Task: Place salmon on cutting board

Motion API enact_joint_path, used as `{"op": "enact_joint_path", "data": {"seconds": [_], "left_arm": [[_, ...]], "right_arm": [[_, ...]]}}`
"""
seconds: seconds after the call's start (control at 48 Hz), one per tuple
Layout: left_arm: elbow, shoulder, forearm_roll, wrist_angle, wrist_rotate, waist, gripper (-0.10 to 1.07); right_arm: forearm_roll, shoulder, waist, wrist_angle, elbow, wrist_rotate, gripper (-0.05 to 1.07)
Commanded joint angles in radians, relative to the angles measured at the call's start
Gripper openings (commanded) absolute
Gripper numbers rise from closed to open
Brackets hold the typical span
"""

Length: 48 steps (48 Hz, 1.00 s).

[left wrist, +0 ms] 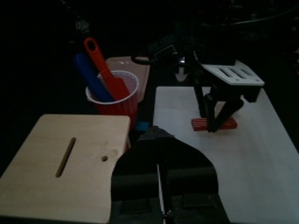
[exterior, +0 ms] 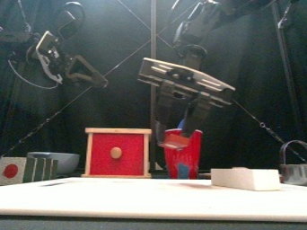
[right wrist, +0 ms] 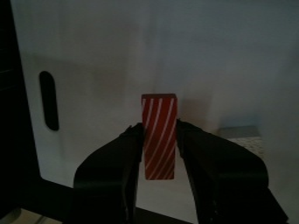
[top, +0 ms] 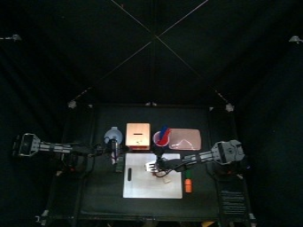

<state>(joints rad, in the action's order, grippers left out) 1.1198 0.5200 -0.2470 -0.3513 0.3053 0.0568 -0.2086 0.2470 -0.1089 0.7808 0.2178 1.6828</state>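
The salmon (right wrist: 159,134) is a red block with white stripes. It is held above the white cutting board (right wrist: 105,61), between my right gripper's jaws. My right gripper (right wrist: 159,131) is shut on the salmon and points down at the board's middle; it also shows in the top view (top: 154,166). The left wrist view shows the salmon (left wrist: 214,124) above the white board (left wrist: 239,171) under the right gripper (left wrist: 218,112). My left gripper (top: 112,138) rests shut and empty at the table's left, beside the wooden box.
A wooden box with a slot (left wrist: 65,162) lies near the left gripper. A red cup with red and blue utensils (left wrist: 111,86) and a pink plate (top: 189,136) stand behind. An orange piece (top: 189,184) and a white block (exterior: 246,178) lie on the right.
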Motion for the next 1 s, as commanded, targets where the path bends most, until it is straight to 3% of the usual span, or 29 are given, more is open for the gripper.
{"op": "enact_joint_path", "data": {"seconds": [0.0,0.375,0.708,0.979], "left_arm": [[-0.012,0.0,0.0,-0.011,-0.002,-0.002,0.11],[-0.012,0.002,-0.008,-0.011,-0.002,-0.002,0.11],[-0.012,0.002,-0.008,-0.011,-0.003,-0.003,0.11],[-0.015,0.002,-0.008,-0.011,-0.003,-0.003,0.11]], "right_arm": [[0.005,0.011,0.002,-0.002,-0.067,-0.003,0.69],[0.04,0.069,0.0,-0.011,-0.097,-0.002,0.71],[0.043,0.115,0.005,-0.063,-0.106,0.002,0.8],[-0.002,0.074,0.003,-0.021,-0.115,-0.003,0.8]]}}
